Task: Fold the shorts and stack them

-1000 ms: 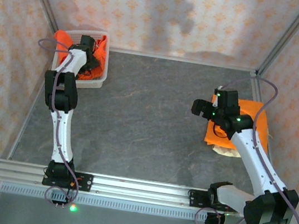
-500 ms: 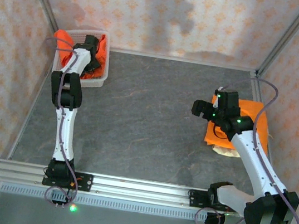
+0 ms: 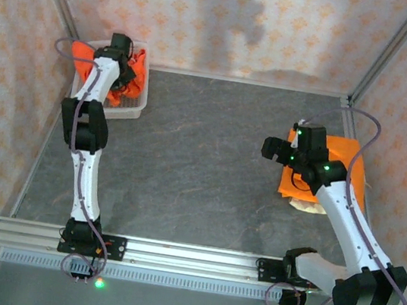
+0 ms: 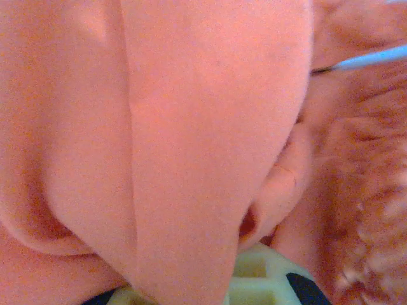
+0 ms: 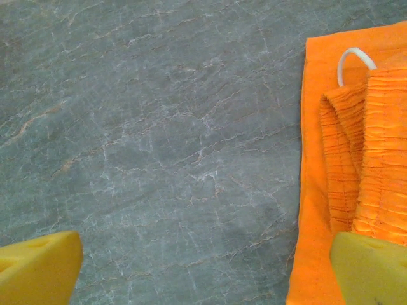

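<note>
Though sunk among cloth at the far left corner, can place the left gripper point(image 3: 120, 52) over a white plastic mesh basket point(image 3: 121, 113), clamped tight on the crumpled bright orange cloth shorts point(image 3: 135, 73) lying inside it. Cannot make out its fingertips from above, behind the arm's own black links. From the left wrist, see little beyond that orange cloth point(image 4: 191, 127), blurred and close against the lens, with a fold leading down to a pale finger point(image 4: 254, 279) cut off by the bottom edge. Cannot tell whether the thin pale line point(image 4: 372, 58) at upper right belongs to the basket or a drawstring.

Find the right gripper point(image 3: 273, 148) well apart from all that, hanging over bare tabletop just beside the folded bright orange cloth shorts point(image 3: 341, 154) at the right side, jaws spread wide, holding nothing. From the right wrist, catch just its two yellow finger pads point(image 5: 38, 267), clipped by the bottom corners, and the folded pair cropped by the right edge, with a white drawstring loop point(image 5: 356, 60) on top. Glimpse the beige cloth shorts point(image 3: 304, 206) as a mere sliver under the near edge of the folded orange pair, mostly covered by it and by the right forearm.

Underneath, a dark grey stone-patterned tabletop point(image 3: 189, 143), veined with pale lines. Around it, cream walls point(image 3: 208, 15) papered with small orange motifs, aluminium frame posts point(image 3: 391, 50) at the far corners, and a silver rail point(image 3: 173, 254) along the near edge under both arm bases.
</note>
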